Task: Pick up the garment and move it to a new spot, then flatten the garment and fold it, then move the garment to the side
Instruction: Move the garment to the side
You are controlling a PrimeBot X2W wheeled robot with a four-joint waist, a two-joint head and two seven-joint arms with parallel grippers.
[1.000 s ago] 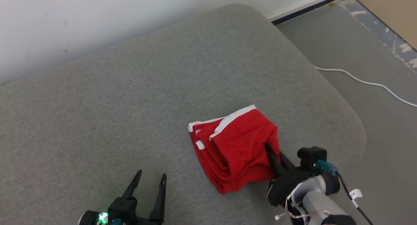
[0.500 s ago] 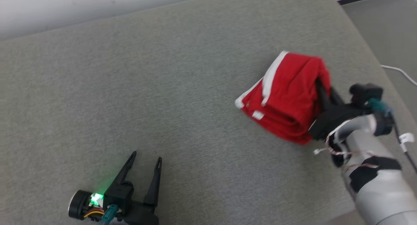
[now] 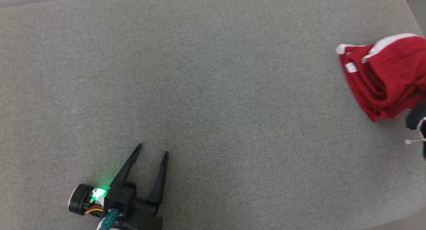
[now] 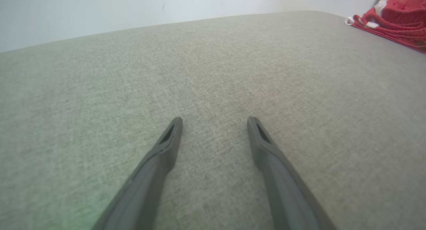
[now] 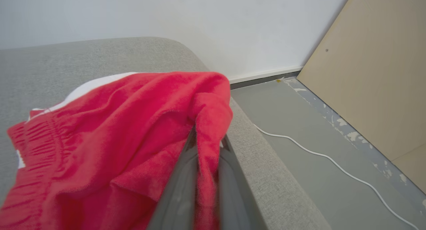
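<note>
Garment (image 3: pixel 386 77) bunched at right edge of cushion (image 3: pixel 213 90), one fold clamped in right gripper (image 5: pixel 207 138), probably for setting aside. Left gripper (image 3: pixel 152 149) spread wide, empty, parked well clear.

1. My head has swung, so the whole picture has slid. The grey cushion (image 3: pixel 213 90) now spreads across it, and my left claw (image 3: pixel 151 149) sits a little higher in frame. That is the view moving, and the claw too.
2. My right claw (image 5: pixel 207 140), pinching the red garment (image 3: pixel 386 77), has carried it from the cushion's middle out to its right edge.
3. The garment lay just beside my left claw; now the two are well apart.
4. The bundle seems raised off the fabric, though at the frame's edge I can't be sure.
</note>
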